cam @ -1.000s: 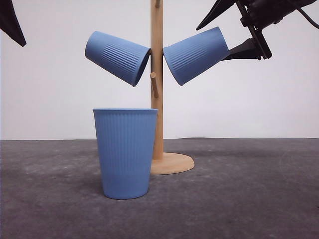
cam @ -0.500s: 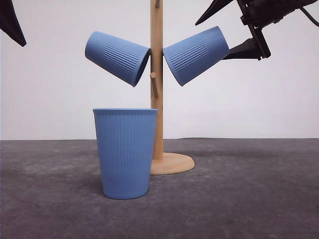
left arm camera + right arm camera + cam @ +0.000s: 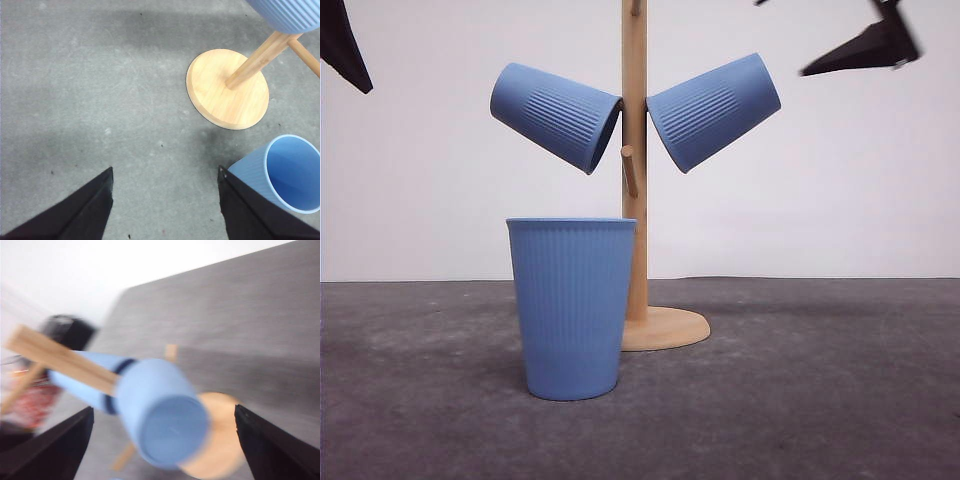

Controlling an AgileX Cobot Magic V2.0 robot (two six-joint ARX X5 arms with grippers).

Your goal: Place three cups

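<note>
Right gripper [image 3: 162, 450] has let go of the right hung cup [image 3: 713, 110], jaws open, retreating upper right. Left gripper [image 3: 165, 200] open, empty. Standing cup [image 3: 572, 307] is next.

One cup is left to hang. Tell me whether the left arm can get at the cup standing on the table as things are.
Probably yes. The upright cup stands just beside the open left gripper, with bare table between them. The wooden rack stands apart behind it.
</note>
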